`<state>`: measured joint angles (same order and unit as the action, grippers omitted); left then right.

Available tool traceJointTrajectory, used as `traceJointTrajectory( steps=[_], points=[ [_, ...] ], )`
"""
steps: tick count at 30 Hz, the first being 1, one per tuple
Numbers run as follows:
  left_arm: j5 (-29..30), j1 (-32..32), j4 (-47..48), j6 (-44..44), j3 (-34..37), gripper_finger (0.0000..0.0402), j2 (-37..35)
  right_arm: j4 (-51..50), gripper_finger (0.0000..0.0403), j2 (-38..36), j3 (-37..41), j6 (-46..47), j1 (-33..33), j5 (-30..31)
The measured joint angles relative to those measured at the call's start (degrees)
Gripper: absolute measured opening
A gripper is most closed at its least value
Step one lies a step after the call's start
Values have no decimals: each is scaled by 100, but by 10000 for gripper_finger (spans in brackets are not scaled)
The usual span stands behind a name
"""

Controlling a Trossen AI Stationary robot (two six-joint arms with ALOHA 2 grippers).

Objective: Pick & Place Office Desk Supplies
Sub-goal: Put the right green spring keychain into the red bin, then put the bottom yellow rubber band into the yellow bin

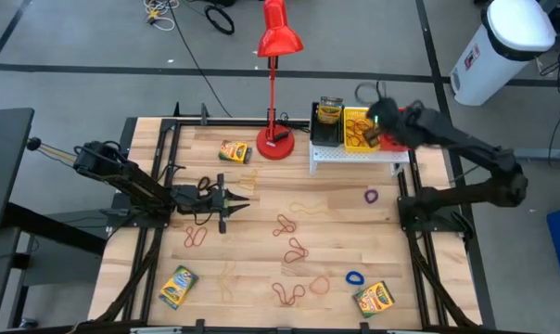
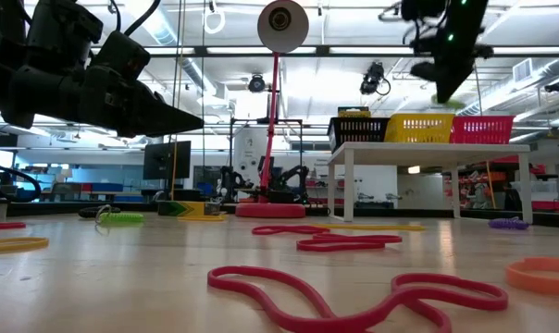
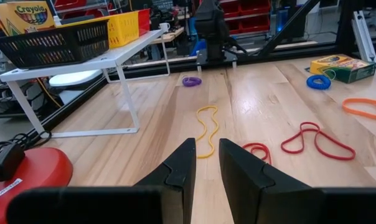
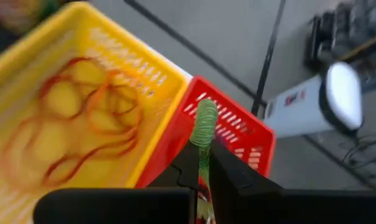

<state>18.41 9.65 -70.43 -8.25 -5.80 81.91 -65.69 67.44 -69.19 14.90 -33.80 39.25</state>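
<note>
Right end effector (image 4: 202,163) pinching green band (image 4: 206,127) above bins | left end effector (image 3: 205,163) narrow, empty | I judge bands light, floppy; pinch one strand.

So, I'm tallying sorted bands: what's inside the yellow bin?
Red and orange rubber bands lie in the yellow bin; its near corner is out of frame.

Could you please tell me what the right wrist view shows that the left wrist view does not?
Only the right wrist view shows the right gripper shut on a green rubber band, above the red bin, and orange bands lying inside the yellow bin.

Only the left wrist view shows the left gripper open and empty over the table, the black bin, loose bands and a crayon box.

Both show the yellow bin.
</note>
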Motion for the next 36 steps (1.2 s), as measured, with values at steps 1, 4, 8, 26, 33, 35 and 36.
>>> traceJointTrajectory(
  steps=[1, 4, 8, 26, 33, 35, 36],
  points=[
    [0, 0, 1, 1, 0, 78, 0, 150, 18, 72, 0, -161, -276, -168],
    [0, 0, 14, 0, 2, 78, 0, 194, 18, 301, 0, -351, -967, -446],
    [0, 0, 28, -18, 0, 78, 0, 29, 19, 601, 0, -349, -1426, -737],
    [2, 0, 35, -33, 0, 78, 0, 142, 136, 708, 0, -344, -1423, -647],
    [0, 0, 34, 85, 0, 78, 0, 100, 148, 708, -25, -337, -1423, -652],
    [0, 0, 33, 137, 0, 78, 0, 75, 150, 708, -59, -297, -1423, -628],
    [0, 0, 35, 139, 0, 78, 0, 24, 151, 708, -83, -264, -1423, -630]
  ],
)
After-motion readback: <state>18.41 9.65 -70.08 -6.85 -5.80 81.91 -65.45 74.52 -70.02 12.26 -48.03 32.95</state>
